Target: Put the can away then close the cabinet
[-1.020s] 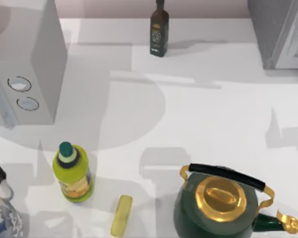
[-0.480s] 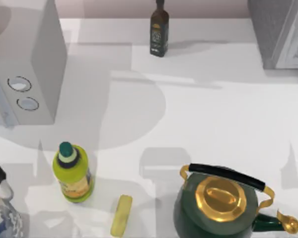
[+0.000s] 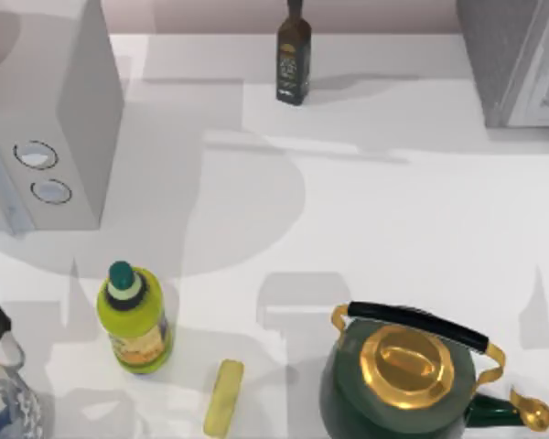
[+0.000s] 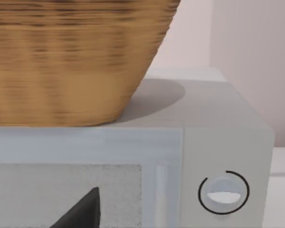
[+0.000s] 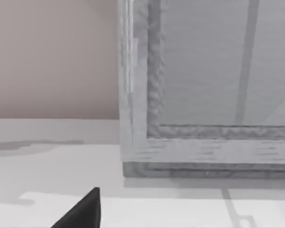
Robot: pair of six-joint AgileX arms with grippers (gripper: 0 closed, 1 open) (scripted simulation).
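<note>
**Cabinet at the table's right, no grip on anything visible**

Top view: the white table (image 3: 366, 210) carries a dark bottle (image 3: 294, 57) at upper centre, a yellow-green bottle (image 3: 134, 317) with a teal cap at lower left, a pale yellow bar (image 3: 224, 397) lying flat just right of it, and a green-and-gold kettle (image 3: 407, 375) at lower right. A microwave (image 3: 50, 119) fills the upper left corner; the grey cabinet (image 3: 517, 59) sits in the upper right corner. A blue-and-white vase (image 3: 5, 402) stands at the lower left edge.

Left wrist view — a woven basket (image 4: 76, 57) rests on top of the microwave, whose dial (image 4: 223, 192) faces the camera. A dark finger tip of the left gripper (image 4: 83, 211) pokes in at the lower edge; whether it is spread or pressed together I cannot tell.

Right wrist view — the cabinet's front panel (image 5: 209, 80) stands close ahead on the table. The right gripper (image 5: 83, 211) shows one dark tip, its state likewise unclear.
</note>
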